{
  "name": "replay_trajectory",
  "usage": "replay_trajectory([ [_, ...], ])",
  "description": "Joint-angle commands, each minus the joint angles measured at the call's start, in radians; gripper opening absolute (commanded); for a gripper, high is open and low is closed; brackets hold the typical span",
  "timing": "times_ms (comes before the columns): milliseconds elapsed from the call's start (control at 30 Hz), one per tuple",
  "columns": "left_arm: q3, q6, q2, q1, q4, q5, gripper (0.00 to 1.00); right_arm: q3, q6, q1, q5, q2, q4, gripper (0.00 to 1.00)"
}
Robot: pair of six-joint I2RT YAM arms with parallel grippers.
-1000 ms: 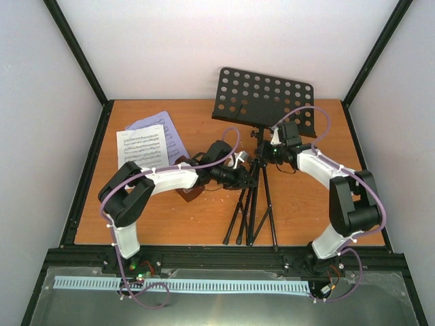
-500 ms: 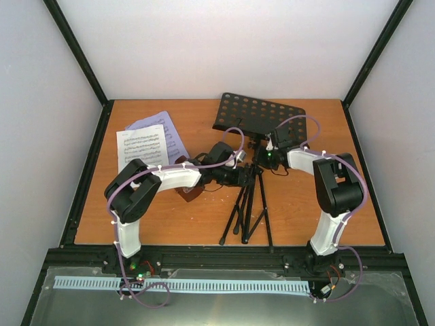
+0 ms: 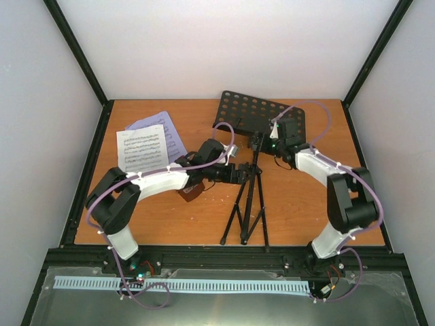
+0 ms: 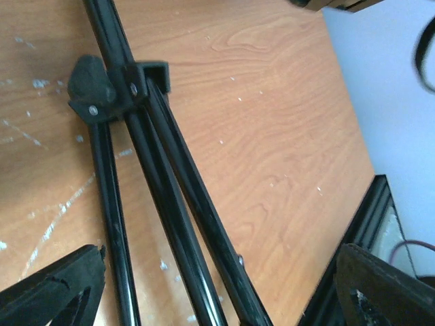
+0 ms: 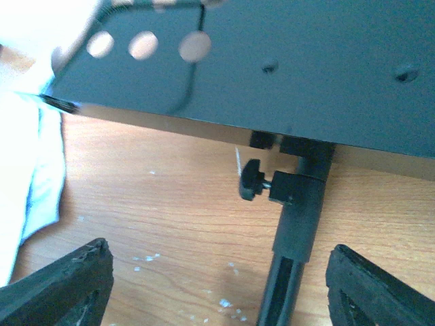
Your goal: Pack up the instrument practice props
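Observation:
The black music stand [image 3: 248,197] lies mid-table, its tripod legs close together and pointing to the near edge, and its perforated desk [image 3: 257,111] tilts back almost flat. My left gripper [image 3: 239,175] is open beside the stand's post; in the left wrist view the legs [image 4: 170,224] run between its spread fingers [image 4: 58,291] without touching them. My right gripper [image 3: 262,144] is open just under the desk, with the post [image 5: 298,217] and its knob [image 5: 251,180] between wide-apart fingertips [image 5: 64,285]. White sheet-music pages [image 3: 141,149] lie at the back left. The red-brown metronome [image 3: 190,193] is partly hidden under my left arm.
A bluish sheet [image 3: 163,129] lies under the white pages. A black frame rail [image 3: 204,257] runs along the near table edge, and black posts [image 3: 78,51] stand at the back corners. Bare wood [image 3: 306,210] lies right of the tripod.
Both grippers have gone from shut on the stand to open. The desk has tipped down from steep to nearly flat.

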Motion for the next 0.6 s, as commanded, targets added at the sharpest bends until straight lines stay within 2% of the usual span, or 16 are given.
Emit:
replay_trajectory([
  [0,-0.064,-0.028,-0.087,0.003,-0.016,0.068,0.94,-0.065,0.001,-0.020,-0.048,-0.149,-0.080,0.90],
  [100,-0.113,-0.065,-0.116,-0.012,-0.011,0.113,0.98,-0.148,0.043,-0.020,-0.115,-0.287,-0.144,1.00],
  [367,-0.227,-0.165,-0.138,-0.080,0.069,0.149,0.99,-0.491,0.246,-0.011,-0.243,-0.635,-0.186,1.00],
  [567,-0.280,-0.189,-0.139,-0.106,0.091,0.121,0.99,-0.641,0.343,0.031,-0.286,-0.724,-0.143,1.00],
])
